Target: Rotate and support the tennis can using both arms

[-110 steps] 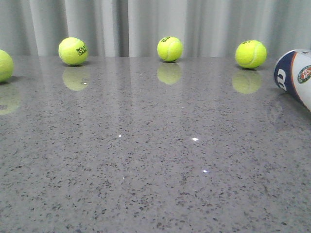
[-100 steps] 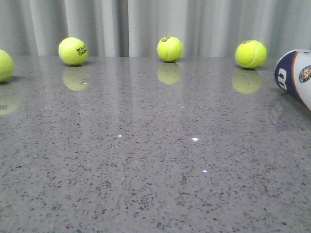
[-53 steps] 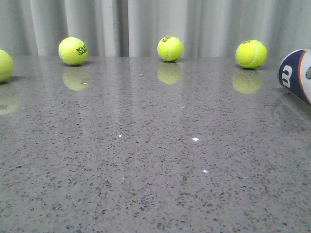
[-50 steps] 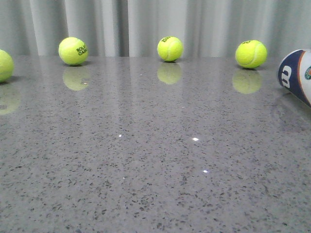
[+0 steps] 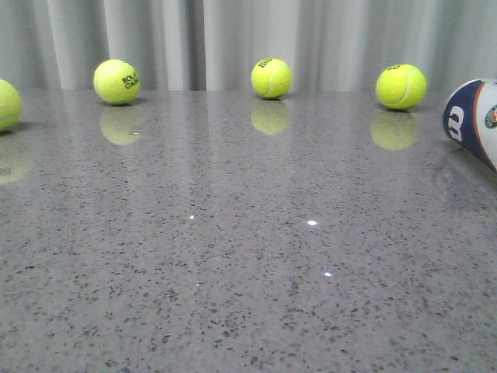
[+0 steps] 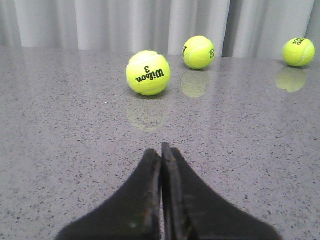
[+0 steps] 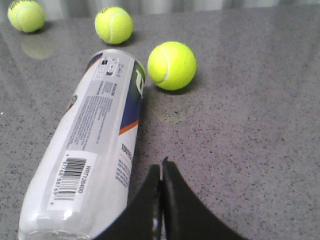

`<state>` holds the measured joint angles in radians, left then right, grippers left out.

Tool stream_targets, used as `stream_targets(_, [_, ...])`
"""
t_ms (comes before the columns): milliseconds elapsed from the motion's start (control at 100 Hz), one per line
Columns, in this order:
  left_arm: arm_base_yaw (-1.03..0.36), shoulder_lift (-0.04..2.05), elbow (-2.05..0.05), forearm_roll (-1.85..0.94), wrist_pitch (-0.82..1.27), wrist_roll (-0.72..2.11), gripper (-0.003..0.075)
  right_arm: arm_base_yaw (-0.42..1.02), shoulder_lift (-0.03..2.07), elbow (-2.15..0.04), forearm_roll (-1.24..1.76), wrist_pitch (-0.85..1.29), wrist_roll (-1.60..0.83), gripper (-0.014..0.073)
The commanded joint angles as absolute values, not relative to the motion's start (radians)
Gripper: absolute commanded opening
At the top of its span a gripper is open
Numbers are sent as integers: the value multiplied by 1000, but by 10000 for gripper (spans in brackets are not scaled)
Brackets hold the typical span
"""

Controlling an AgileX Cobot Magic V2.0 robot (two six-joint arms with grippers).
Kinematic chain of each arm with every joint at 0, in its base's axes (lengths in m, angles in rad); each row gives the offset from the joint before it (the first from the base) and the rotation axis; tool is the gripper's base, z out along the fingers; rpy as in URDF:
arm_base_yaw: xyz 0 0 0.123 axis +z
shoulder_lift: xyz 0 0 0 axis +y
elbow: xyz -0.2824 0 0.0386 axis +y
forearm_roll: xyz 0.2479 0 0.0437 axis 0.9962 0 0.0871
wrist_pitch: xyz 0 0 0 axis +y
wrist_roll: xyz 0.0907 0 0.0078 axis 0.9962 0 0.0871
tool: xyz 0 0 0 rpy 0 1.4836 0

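Both grippers, left (image 6: 161, 150) and right (image 7: 161, 167), have jaws pressed together, empty, while the tennis can (image 7: 90, 145) lies on its side on the grey surface (image 5: 248, 256) beside the right one, so approach seems underway; next, spread and straddle it.

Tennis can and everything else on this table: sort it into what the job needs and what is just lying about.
Needed:
tennis can, lying on its side
left gripper, shut
right gripper, shut

Lying about:
tennis balls, e.g. the Wilson 3 ball and the ball beside the can
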<state>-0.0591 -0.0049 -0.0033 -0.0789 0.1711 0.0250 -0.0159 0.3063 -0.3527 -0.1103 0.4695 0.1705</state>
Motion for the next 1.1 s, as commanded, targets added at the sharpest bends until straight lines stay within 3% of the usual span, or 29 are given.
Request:
stream_targets(0, [-55, -44, 45, -87, 90, 25, -21, -7, 404, -457, -118, 479, 129, 19])
stream_targets(90, [-55, -44, 45, -87, 90, 25, -21, 23, 484, -532, -102, 530, 113, 209])
stream_targets(190, [-55, -44, 45, -87, 90, 25, -21, 56, 574, -614, -79, 574, 107, 541])
stream_targets(250, [-55, -44, 45, -87, 90, 25, -21, 69, 620, -660, -67, 614, 107, 676])
stream_targets(350, [-55, -44, 45, -87, 90, 25, -21, 78, 733, -755, -6, 731, 106, 632])
stream_targets(610, [-55, -44, 45, -87, 90, 25, -21, 78, 1064, -991, 187, 1019, 107, 632])
stream_targets(990, [-55, -44, 45, -87, 90, 25, -21, 77, 1392, -1084, 209, 1004, 127, 625])
stream_targets(1090, [-55, -44, 45, -87, 90, 25, -21, 77, 1418, -1084, 209, 988, 127, 554])
